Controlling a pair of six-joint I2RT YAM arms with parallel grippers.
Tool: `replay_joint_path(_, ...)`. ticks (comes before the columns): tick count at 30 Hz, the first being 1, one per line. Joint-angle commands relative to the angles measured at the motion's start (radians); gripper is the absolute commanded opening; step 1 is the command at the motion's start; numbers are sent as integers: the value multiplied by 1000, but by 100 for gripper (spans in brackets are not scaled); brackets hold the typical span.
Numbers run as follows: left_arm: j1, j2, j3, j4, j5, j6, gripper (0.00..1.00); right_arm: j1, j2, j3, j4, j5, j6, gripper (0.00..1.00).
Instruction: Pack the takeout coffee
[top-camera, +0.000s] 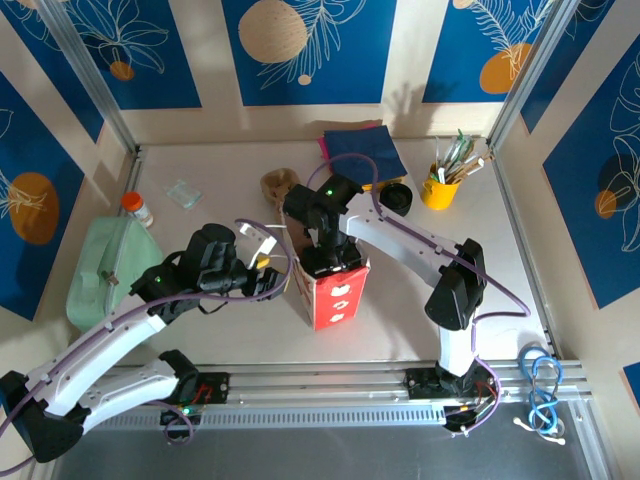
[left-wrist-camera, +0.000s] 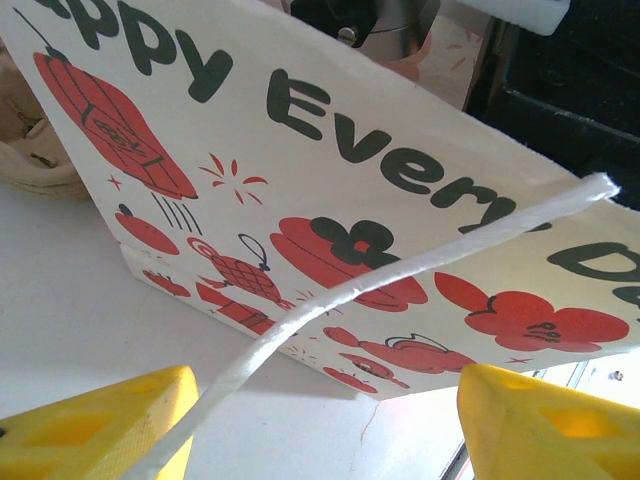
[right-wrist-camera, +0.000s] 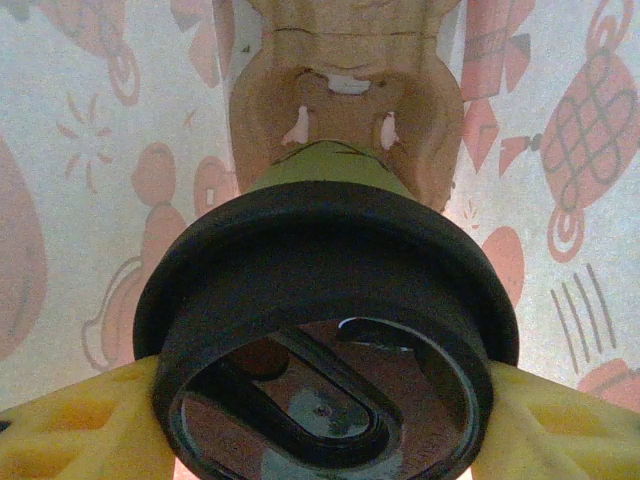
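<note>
Takeout coffee, a small paper cup under a black plastic lid, hangs inside the red-and-white printed paper bag at mid-frame, above the brown pulp cup carrier. My right gripper has its jaws clamped on the lid. I worry the lid pops off or the cup misses its socket. That arm points steeply down into the bag. My left gripper has its jaws wide, and the white rope handle runs between them unpinched.
</note>
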Motion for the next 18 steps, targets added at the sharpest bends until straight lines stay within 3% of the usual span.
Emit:
replay_joint_path(1, -10, -10, -2, -2, -11, 9, 69, -7, -44, 10, -7, -23, -15, 52)
replay_joint_path(18, -10, -9, -7, -5, -16, 8, 69, -43, 5, 72, 14, -39, -34, 52)
